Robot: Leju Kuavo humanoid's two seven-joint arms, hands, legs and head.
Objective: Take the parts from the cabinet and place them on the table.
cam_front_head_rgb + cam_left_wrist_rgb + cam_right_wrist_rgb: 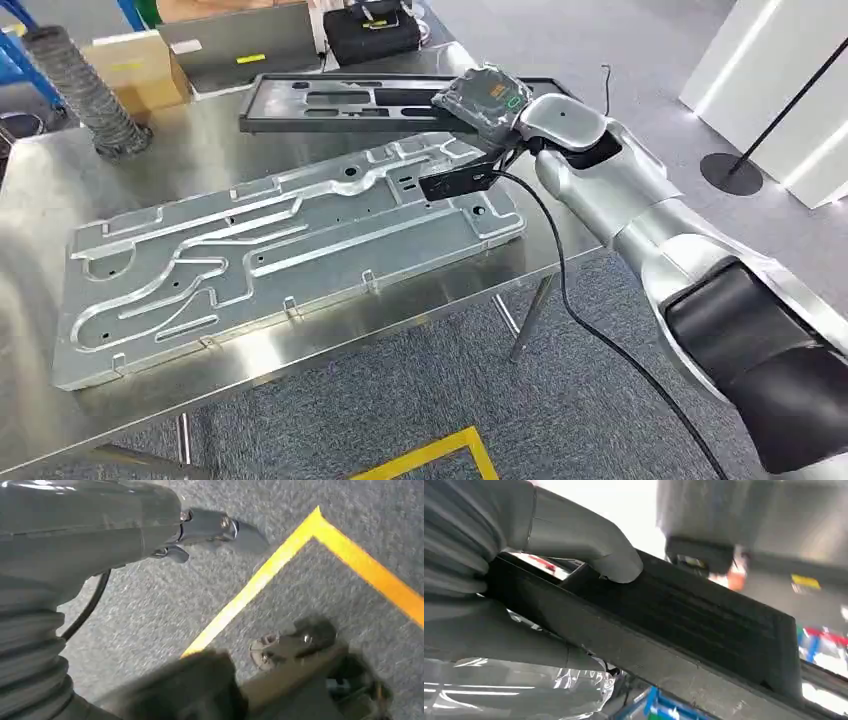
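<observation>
The left hand hangs over grey carpet, fingers apart, holding nothing. A silver machined plate lies on the steel table. Far right, the right hand grips the black part by its right end, above the table.

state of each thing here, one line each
black tray: held at one end by the right hand, raised over the far side of the table
silver machined plate: lying flat on the steel table
right hand: gripping the tray's edge
left hand: holding nothing, hanging above the floor
cardboard box: closed, just beyond the table's far edge
</observation>
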